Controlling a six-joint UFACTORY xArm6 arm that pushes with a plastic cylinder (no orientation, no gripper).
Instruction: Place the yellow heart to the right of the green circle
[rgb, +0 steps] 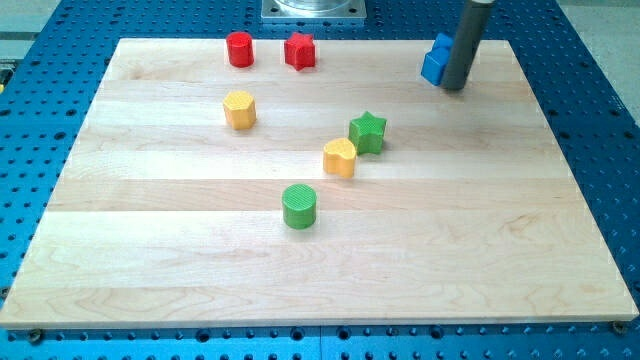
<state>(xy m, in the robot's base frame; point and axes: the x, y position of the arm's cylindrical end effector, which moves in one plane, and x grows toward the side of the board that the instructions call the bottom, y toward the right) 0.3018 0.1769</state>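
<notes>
Ending in a plain dark rod rather than a hand, the arm has nothing to part or close; the rod's tip (455, 88) rests on the wooden surface (480, 230) near the view's top right corner. A blue block (434, 60), its shape partly hidden by the rod, sits against the rod on the view's left side, seemingly touching it. The yellow heart (340, 157) lies near the middle of the surface, well apart from the tip, toward the view's lower left of it. The heart is touching or just beside the green star (368, 132), which stands at its upper right. The green circle (299, 206) sits near the heart, down and toward the view's left, with a clear gap between them. A yellow hexagon (239, 109) lies farther toward the view's left. Along the view's top edge stand a red cylinder (239, 48) and, just to its right, a red star-like block (300, 50).
</notes>
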